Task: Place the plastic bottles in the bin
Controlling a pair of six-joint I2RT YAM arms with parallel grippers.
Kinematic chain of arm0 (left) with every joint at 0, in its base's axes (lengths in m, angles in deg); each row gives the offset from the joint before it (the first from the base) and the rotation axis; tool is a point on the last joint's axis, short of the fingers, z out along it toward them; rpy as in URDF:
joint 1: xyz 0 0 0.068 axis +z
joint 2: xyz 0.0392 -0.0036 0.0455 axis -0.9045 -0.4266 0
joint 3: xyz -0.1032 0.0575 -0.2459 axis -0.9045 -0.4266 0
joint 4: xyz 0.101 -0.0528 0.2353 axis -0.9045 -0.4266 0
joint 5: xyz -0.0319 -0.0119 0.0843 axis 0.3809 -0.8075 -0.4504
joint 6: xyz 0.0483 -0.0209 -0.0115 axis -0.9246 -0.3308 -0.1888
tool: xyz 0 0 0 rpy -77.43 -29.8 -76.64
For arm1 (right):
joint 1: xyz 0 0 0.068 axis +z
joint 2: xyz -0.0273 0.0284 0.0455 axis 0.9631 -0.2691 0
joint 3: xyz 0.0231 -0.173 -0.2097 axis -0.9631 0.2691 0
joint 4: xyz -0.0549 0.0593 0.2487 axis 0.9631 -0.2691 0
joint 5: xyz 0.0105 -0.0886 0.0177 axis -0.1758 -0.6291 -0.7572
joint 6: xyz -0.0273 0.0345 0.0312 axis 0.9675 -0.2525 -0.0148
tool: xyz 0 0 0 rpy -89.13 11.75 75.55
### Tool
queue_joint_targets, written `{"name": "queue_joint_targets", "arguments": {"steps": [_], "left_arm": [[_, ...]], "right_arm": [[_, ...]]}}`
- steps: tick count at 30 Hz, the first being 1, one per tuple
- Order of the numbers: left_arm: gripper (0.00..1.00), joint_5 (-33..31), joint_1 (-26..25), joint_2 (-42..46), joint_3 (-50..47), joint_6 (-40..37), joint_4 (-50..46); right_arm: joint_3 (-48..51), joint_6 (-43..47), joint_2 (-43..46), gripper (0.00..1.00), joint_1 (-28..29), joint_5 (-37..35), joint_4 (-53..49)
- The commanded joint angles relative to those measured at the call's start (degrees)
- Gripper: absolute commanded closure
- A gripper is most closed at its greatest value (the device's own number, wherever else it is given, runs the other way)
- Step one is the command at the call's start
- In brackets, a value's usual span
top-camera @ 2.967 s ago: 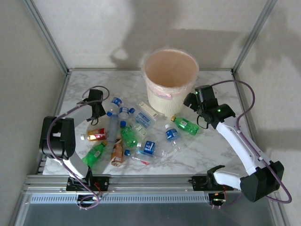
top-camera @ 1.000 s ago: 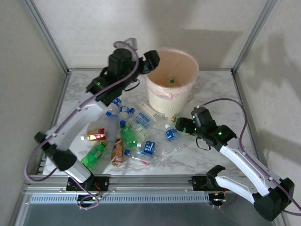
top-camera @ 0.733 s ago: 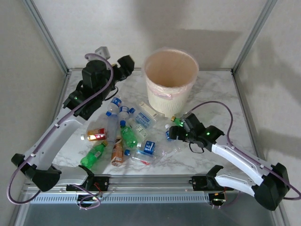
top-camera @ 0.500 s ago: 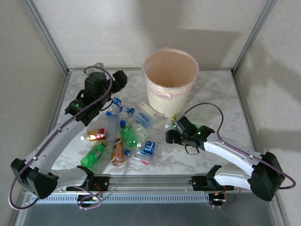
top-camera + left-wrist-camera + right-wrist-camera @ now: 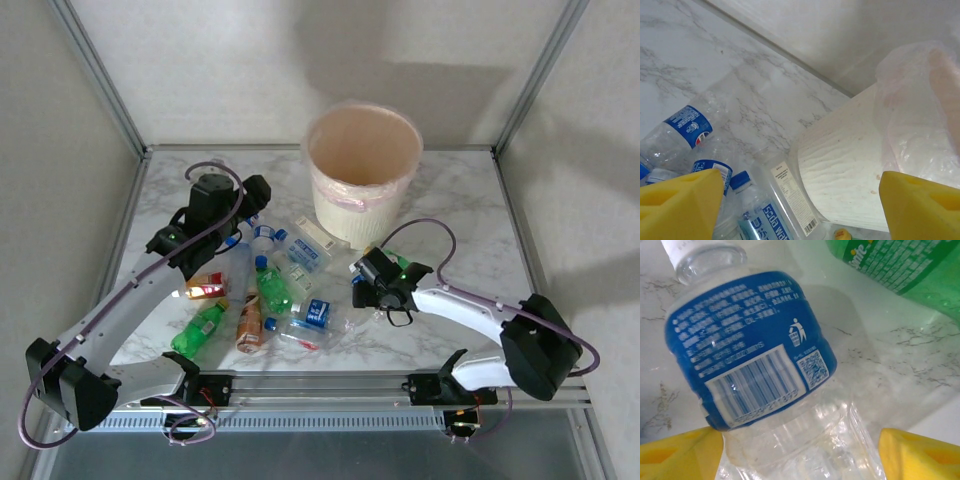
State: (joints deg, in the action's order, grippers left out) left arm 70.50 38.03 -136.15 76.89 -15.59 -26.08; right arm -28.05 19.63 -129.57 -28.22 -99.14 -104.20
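**A:** Status on the left side?

**B:** The left gripper (image 5: 252, 190) hangs above the bench (image 5: 460, 200), off to the left of the bin (image 5: 340, 215), with its jaws spread wide. In its wrist view one yellow fingertip (image 5: 680, 200) sits in each lower corner. The bin's ribbed wall and its pinkish bag liner (image 5: 915, 110) show between them.

**A:** And the plastic bottles (image 5: 270, 290)?

**B:** Most lie in a loose heap on the bench, left of the bin and in front of it. There are clear ones with blue caps and blue labels and a few green ones. One orange-brown labelled bottle (image 5: 249, 325) lies at the end of the heap farthest from the bin. A clear flat-sided bottle (image 5: 312, 238) lies just beside the bin's base.

**A:** What about the bin itself?

**B:** It stands upright near the back of the bench, with the liner folded over its rim.

**A:** Right side?

**B:** The right gripper (image 5: 360, 288) is low over the bench, directly in front of the bin. Its jaws stand on either side of a blue-labelled clear bottle (image 5: 755, 350) lying on the marble. The yellow pads (image 5: 680, 450) flank the bottle's lower body, but I cannot tell whether they press on it. A green bottle (image 5: 900, 270) lies just beside that one, on the side nearer the bin.
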Motion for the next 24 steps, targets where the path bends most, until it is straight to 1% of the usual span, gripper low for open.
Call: {"name": "queue_joint_targets", "arguments": {"steps": [1, 8, 13, 19, 24], "left_arm": [[0.19, -0.1, 0.6, 0.7, -1.6, 0.9, 0.9], [0.19, 0.3, 0.7, 0.7, -3.4, 1.4, 1.5], [0.20, 0.3, 0.9, 0.7, -3.6, 1.3, 1.8], [0.20, 0.3, 1.0, 0.3, -3.4, 1.6, 2.2], [0.20, 0.0, 1.0, 0.1, -3.7, 2.4, 2.8]], "right_arm": [[-1.4, 0.7, -2.4, 0.19, 0.3, -0.4, 1.4], [-1.6, 2.0, -5.9, 0.19, 0.3, 0.2, 3.4], [-1.4, 2.4, -5.6, 0.26, 0.4, -0.4, 3.4], [-1.0, 2.8, -1.2, 0.34, 0.3, -0.9, 3.0], [-2.4, 3.8, 2.7, 0.38, 1.2, -0.2, 1.1]]}}
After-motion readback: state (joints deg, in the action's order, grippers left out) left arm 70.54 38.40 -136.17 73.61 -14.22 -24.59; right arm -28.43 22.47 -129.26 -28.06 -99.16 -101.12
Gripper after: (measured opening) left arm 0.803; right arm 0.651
